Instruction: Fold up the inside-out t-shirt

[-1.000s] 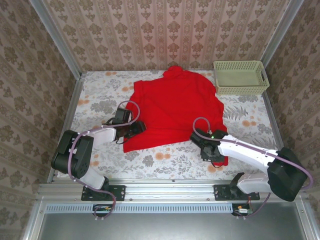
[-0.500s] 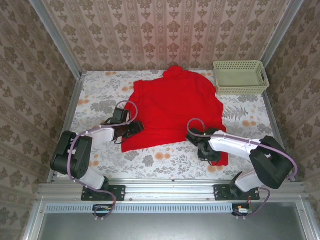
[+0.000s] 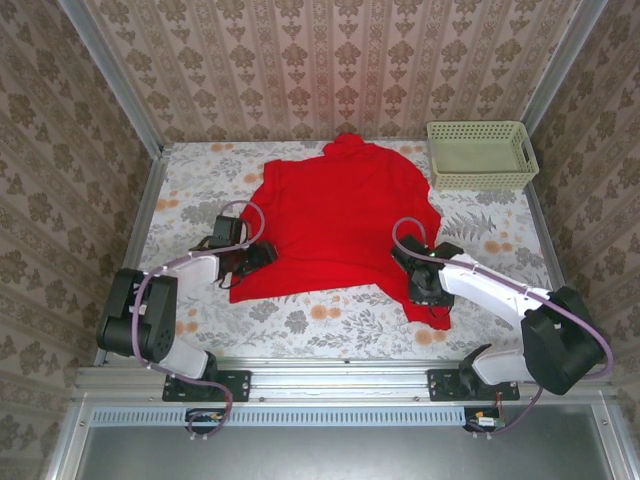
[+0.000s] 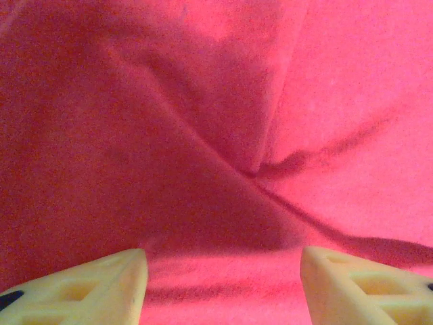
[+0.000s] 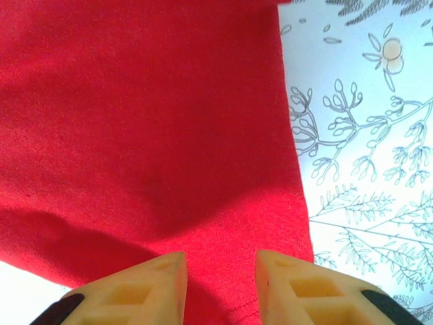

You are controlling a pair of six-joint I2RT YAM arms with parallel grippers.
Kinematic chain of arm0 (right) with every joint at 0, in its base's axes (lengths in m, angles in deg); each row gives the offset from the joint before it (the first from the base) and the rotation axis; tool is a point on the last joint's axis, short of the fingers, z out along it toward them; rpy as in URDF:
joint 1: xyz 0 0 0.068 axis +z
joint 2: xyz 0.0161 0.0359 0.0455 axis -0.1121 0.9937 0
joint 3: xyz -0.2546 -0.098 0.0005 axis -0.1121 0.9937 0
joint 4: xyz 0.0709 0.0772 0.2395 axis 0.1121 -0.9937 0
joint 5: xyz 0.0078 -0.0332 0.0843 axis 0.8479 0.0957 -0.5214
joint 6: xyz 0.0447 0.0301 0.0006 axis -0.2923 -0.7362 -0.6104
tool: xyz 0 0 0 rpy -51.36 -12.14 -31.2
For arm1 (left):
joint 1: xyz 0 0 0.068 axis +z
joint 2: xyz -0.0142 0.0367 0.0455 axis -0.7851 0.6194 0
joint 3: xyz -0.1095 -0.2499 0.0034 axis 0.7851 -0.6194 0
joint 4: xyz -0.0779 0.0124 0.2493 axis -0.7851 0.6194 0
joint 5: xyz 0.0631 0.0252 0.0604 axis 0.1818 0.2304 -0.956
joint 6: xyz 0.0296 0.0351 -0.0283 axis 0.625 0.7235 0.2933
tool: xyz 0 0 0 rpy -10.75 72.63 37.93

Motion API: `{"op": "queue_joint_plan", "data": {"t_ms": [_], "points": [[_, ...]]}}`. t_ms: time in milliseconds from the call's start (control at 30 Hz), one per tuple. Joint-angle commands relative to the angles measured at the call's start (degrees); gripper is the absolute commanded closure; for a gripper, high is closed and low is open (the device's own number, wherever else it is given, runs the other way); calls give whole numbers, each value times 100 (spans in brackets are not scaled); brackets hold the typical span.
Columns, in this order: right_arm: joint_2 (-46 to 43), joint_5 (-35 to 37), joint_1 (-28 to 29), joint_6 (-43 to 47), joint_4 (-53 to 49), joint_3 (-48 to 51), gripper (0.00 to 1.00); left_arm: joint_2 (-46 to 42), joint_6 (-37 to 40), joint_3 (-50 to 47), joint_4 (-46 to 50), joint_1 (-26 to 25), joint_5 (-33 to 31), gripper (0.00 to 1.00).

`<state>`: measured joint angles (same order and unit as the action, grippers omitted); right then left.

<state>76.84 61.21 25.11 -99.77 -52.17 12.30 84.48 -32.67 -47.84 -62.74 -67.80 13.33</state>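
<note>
Shirt position first: the inside-out t-shirt (image 3: 345, 225) lies spread flat on the table (image 3: 190, 195), collar twd the right, hem twd the left. Its far right shoulder is just beside the pale green basket (image 3: 482, 180). Long axis runs left-to-right, w/ the hem end at the left.

The left gripper (image 3: 252, 257) sits low at the hem's near corner. The right gripper (image 3: 428, 292) is at the near sleeve, w/ a strip of red poking out on its near side. So each arm is nearer its own end of the near side, and the whole body of the shirt lies fwd of both, away from the bases.

Wrist views:
- **Left gripper** (image 4: 223, 291): jaws stand wide apart. Red cloth w/ a diagonal crease is close ahead and btwn the tips, and nothing looks clamped.
- **Right gripper** (image 5: 220, 284): jaws apart by a narrower gap, over the shirt's sleeve edge. There is red to the left and under the tips, floral table cover to the right. No fold seen nipped there either.

Judgement: prob. the setup for a side-to-side fold, i.e. pinch the near side, then carry it fwd across the long axis. The ends of that side aren't level (right one sits nearer the bases), so the fold line may skew unless both lift evenly. The cloth is thin and lies flat, so the tips likely need to go right down to the cover to catch it.
</note>
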Motion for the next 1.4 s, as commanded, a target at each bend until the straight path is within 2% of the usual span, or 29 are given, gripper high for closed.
{"op": "queue_joint_plan", "data": {"t_ms": [0,167,300,367,500,800,933,1033,1100,1233,1367], "points": [[-107,244,210,170,-407,-205,62,-443,277,173,741,-79,-132,34],[-118,108,1178,-237,-438,-291,61,-1198,274,10,1104,-83,-556,30],[184,-267,1901,-640,-163,-311,65,-1204,268,21,1123,-89,-488,31],[480,-454,2051,-784,18,-252,64,-1117,257,26,1097,-84,-452,32],[885,-346,2014,-924,182,-162,63,-1003,223,5,969,-84,-382,33],[1289,-16,1520,-735,253,-39,61,-734,313,-77,881,-32,-482,32],[1488,-50,1511,-735,194,10,68,-578,266,-95,870,51,-512,32],[1354,-51,1540,-698,113,10,90,-520,289,-102,875,101,-610,31],[1012,32,1568,-659,-101,-51,100,-401,329,-41,948,197,-628,32],[230,377,1557,-506,-845,-341,100,-354,369,84,1076,333,-541,36],[-384,549,1540,-189,-1422,-756,100,-772,446,211,1451,283,-917,36]]}}
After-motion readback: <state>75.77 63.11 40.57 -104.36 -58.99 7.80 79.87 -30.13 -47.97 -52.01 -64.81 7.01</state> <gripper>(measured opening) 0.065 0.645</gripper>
